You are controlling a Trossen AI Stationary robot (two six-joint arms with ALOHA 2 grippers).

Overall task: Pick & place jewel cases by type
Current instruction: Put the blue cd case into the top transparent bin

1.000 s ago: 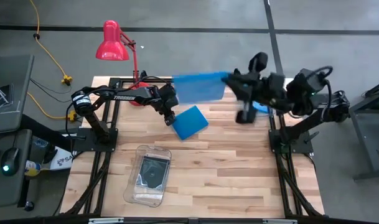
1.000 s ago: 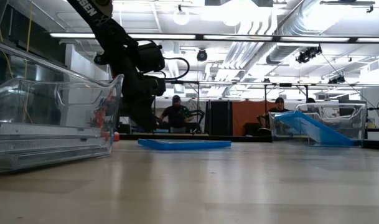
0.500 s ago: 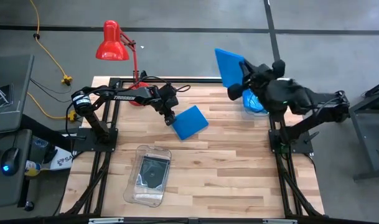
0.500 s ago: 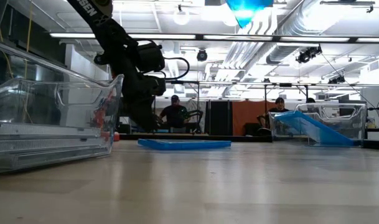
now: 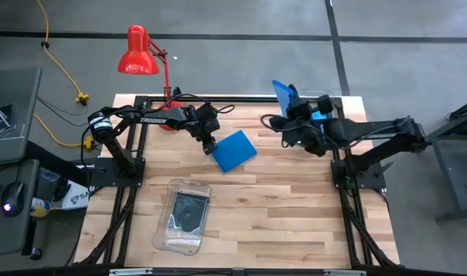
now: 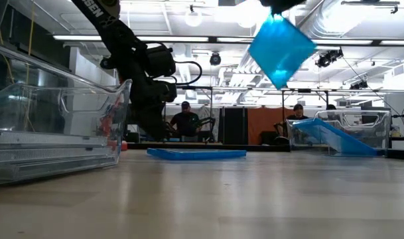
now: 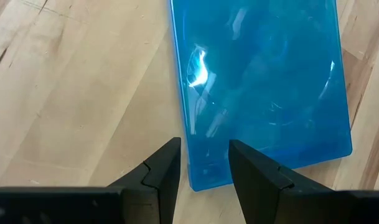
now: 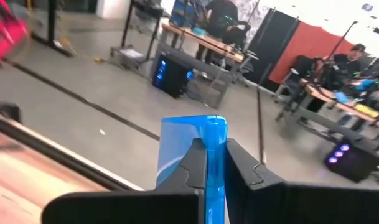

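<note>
Blue case (image 6: 281, 50) clamped in right jaws (image 8: 215, 163), aloft, mid-carry; next, lower into far bin (image 6: 351, 136). Left jaws (image 7: 203, 168) apart over second case (image 7: 261, 87).

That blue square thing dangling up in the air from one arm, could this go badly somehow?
Possibly. The right gripper pinches the raised blue square jewel case by one thin edge only, high above the wooden table, so it might slip and fall. Meanwhile the left gripper sits open at a corner of the flat blue jewel case; a closing grasp could nudge it sideways instead.
</note>
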